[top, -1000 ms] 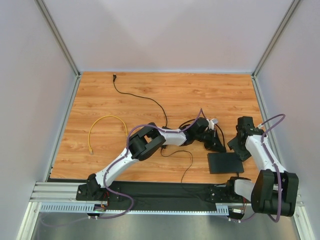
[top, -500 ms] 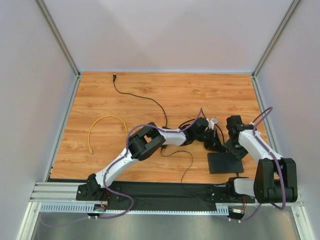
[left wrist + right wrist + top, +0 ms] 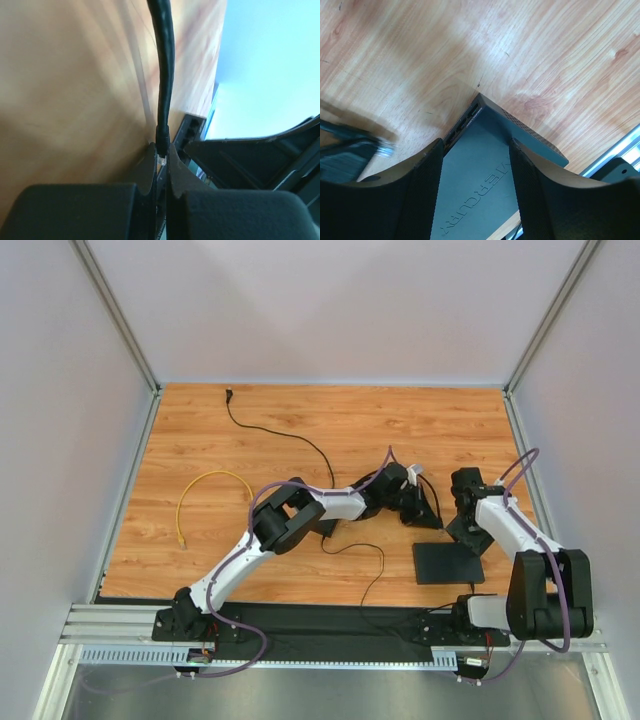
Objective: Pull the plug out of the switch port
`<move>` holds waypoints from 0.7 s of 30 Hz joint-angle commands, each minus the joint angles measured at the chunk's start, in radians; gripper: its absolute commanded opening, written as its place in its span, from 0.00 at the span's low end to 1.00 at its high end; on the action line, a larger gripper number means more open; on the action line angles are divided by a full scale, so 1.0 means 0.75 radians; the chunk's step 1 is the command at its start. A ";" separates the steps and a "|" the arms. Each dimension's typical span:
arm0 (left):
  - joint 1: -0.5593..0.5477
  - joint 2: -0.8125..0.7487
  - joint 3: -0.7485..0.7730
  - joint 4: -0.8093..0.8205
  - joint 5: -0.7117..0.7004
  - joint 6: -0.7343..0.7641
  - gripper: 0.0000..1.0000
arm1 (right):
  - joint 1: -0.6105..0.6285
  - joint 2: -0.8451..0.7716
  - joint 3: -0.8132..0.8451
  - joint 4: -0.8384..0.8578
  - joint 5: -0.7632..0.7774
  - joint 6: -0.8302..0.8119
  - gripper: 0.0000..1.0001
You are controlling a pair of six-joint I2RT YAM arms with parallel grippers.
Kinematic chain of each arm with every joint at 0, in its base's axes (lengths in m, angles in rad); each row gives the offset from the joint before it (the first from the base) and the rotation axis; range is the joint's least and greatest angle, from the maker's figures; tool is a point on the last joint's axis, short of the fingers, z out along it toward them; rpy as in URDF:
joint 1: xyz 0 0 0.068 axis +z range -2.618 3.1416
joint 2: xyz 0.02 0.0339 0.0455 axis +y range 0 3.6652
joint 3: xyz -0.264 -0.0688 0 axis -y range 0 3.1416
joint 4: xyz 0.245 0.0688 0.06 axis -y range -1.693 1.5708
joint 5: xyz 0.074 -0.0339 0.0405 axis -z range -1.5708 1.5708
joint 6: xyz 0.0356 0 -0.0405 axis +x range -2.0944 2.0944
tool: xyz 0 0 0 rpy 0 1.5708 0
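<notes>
The switch [image 3: 447,565] is a flat black slab lying near the table's front right, with its port row [image 3: 462,124] facing left. My left gripper [image 3: 428,518] is shut on the clear plug [image 3: 161,161], and the plug's black cable [image 3: 165,65] runs away from the jaws. In the right wrist view the plug [image 3: 384,148] is off the ports, with bare wood between it and the switch [image 3: 485,190]. My right gripper [image 3: 476,145] is open, its two fingers standing over the switch's far corner. From the left wrist the switch [image 3: 192,131] shows just beyond the jaws [image 3: 161,152].
A yellow cable [image 3: 205,480] loops on the left of the wooden table. A thin black cable [image 3: 262,430] runs to a connector at the far edge. A small black brick [image 3: 327,528] sits under the left arm. The metal rail [image 3: 120,625] lines the near edge.
My left gripper has drawn back and slightly to the left, away from the switch, with the plug. My right gripper has swung left and settled over the switch's far corner, jaws narrowing slightly.
</notes>
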State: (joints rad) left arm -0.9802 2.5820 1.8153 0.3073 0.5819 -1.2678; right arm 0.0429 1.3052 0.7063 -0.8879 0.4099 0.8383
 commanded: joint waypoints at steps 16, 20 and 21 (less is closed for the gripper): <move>0.039 -0.258 0.136 -0.614 -0.223 0.526 0.00 | 0.000 -0.104 -0.105 0.134 -0.084 -0.064 0.57; 0.047 -0.434 0.153 -0.841 -0.309 0.747 0.00 | 0.000 -0.078 -0.117 0.173 -0.088 -0.066 0.57; 0.047 -0.515 0.149 -0.930 -0.336 0.831 0.00 | -0.002 -0.063 -0.115 0.175 -0.101 -0.079 0.57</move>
State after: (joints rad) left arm -0.9512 2.3836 1.8729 -0.1989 0.4038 -0.8570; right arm 0.0429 1.2243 0.6533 -0.8268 0.4004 0.7673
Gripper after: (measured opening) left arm 0.030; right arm 0.568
